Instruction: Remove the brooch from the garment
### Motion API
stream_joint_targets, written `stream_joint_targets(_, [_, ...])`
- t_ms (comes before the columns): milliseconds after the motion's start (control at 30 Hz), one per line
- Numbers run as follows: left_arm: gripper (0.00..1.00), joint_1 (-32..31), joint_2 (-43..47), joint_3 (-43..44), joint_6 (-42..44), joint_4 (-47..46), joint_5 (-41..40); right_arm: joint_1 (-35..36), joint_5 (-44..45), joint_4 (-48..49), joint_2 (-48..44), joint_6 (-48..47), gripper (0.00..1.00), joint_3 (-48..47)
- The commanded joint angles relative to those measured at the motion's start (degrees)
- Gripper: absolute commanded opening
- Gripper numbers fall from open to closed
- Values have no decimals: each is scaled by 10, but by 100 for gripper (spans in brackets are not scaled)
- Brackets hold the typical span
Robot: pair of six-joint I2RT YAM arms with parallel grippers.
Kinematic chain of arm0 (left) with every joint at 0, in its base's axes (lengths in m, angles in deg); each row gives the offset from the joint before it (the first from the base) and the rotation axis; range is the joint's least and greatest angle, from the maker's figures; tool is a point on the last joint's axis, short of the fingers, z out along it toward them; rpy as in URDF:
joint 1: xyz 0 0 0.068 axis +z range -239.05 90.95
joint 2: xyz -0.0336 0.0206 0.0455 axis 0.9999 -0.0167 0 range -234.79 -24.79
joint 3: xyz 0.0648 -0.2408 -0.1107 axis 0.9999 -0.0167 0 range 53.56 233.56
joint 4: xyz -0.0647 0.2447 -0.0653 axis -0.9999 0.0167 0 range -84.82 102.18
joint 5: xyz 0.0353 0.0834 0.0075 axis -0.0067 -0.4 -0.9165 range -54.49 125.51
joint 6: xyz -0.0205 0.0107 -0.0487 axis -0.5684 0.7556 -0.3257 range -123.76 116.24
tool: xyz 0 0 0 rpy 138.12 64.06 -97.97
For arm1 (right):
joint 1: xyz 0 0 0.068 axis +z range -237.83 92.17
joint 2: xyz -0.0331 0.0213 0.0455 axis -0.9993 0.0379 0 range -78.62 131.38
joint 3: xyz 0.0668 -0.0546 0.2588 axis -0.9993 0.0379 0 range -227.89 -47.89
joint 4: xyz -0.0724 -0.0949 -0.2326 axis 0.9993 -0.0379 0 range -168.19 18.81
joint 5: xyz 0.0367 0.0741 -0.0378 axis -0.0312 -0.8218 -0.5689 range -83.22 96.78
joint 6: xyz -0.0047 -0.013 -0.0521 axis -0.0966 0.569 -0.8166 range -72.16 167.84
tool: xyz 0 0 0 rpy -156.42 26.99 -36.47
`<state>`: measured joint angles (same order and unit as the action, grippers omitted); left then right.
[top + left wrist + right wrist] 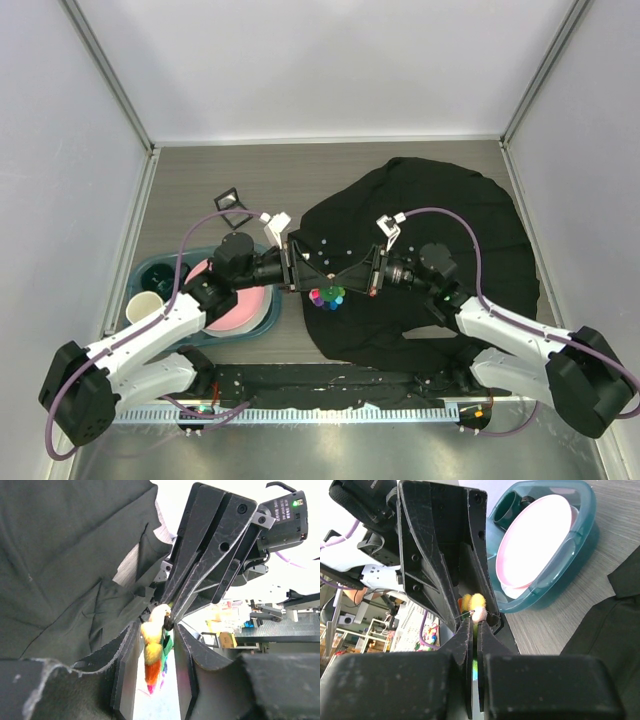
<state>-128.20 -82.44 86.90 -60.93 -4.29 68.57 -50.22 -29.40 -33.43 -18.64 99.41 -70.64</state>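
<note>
The right gripper (476,624) is closed on the top of the brooch (154,652), and the yellow, orange and green petals hang just under its fingertips. The left gripper (316,278) meets it tip to tip. Its fingers (126,670) stand apart on both sides of the brooch; whether they press it cannot be told. The shirt (440,220) lies on the surface (220,170) under and behind the right gripper. Beside the left gripper, partly under its arm, a teal basin (150,268) holds a pink plate (238,308) and a white cup (146,305).
</note>
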Motion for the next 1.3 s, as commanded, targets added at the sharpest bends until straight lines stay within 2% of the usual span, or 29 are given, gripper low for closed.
stream_joint_targets(0, [35, -2, 16, 4, -10, -43, -3, 7, -25, 33, -19, -2, 1, -2])
stream_joint_targets(233, [23, -2, 12, 2, -15, -47, -5, 7, -21, 21, -22, -8, 1, 0])
stream_joint_targets(467, [29, -2, 20, -6, -15, -43, -1, 7, -6, 13, -23, -13, 1, 2])
stream_joint_targets(800, [28, -2, 18, -15, -17, -44, -2, 7, 2, 13, -18, -15, 1, 2])
stream_joint_targets(967, [15, -2, 12, -15, -15, -46, 1, 6, 2, 13, -18, -14, 1, 2])
stream_joint_targets(1000, [4, -2, 10, -15, -14, -46, 1, 7, 2, 13, -18, -14, 1, 1])
stream_joint_targets(1033, [0, -2, 11, -15, -12, -44, 0, 6, 1, 13, -18, -13, 1, 1])
stream_joint_targets(1167, [0, -2, 20, -18, -6, -41, -8, 7, -6, 11, -19, -10, 3, 1])
stream_joint_targets(1267, [0, -2, 26, -17, 2, -33, -14, 7, -13, 11, -22, -6, 12, 5])
